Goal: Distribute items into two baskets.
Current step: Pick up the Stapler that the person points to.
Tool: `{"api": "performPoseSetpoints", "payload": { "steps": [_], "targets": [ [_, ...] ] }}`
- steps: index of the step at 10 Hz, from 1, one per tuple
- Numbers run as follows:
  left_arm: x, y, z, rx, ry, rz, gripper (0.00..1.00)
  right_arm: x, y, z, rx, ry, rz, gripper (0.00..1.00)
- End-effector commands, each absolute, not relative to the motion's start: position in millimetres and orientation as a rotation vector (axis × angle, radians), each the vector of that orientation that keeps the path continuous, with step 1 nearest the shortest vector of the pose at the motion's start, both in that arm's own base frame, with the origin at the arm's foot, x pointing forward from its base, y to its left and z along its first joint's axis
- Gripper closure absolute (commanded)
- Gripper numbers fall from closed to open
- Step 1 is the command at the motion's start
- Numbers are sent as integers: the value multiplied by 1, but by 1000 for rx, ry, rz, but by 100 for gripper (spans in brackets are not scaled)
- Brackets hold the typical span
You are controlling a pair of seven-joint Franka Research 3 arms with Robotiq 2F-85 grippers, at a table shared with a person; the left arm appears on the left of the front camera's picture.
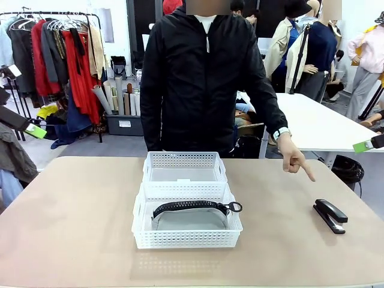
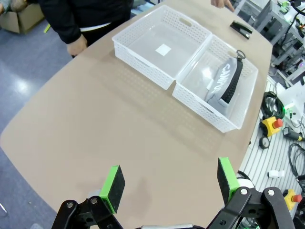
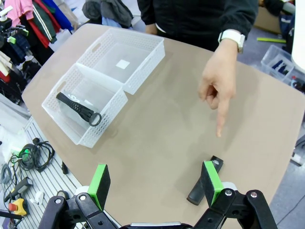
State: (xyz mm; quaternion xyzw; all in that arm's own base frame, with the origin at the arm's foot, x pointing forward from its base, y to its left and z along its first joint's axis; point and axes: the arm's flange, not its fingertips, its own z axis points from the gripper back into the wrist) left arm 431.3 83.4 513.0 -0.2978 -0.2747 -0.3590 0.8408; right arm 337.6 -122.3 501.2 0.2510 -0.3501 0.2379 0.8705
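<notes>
Tabletop [image 1: 72,228] open either side of baskets [image 1: 180,240], stapler [image 1: 329,215] near right edge

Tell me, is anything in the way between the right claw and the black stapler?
Nothing visible stands between the open right claw and the stapler; the person's pointing hand hangs on its far side.

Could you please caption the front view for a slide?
A hand points toward the stapler; the pouch lies in the nearer basket.
</notes>
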Motion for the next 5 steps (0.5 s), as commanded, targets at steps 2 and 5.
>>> {"api": "performPoseSetpoints", "payload": {
  "steps": [2, 5],
  "targets": [
    [431, 84, 513, -625, -580, -757, 0, 337, -122, 502, 532, -738, 502, 0],
    [431, 84, 513, -625, -580, -757, 0, 337, -122, 502, 532, -738, 502, 0]
  ]
}}
